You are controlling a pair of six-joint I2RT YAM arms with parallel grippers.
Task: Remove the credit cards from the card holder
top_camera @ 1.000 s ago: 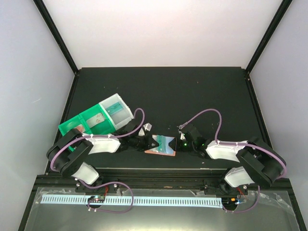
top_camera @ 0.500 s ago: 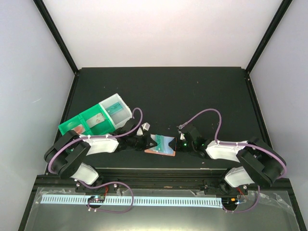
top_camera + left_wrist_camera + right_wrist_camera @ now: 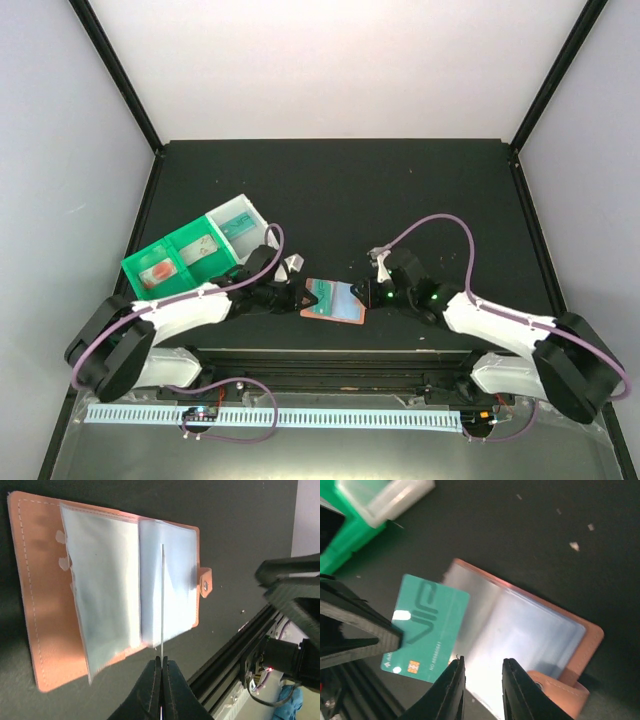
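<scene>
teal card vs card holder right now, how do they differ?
Colour: the teal card is printed plastic. The card holder is salmon, with clear sleeves.
Pose: the card is raised and tilted, pinched in the left gripper. The holder lies open and flat on the table.
Size: the card looks smaller than one half of the holder.
Both are flat rectangles.
</scene>
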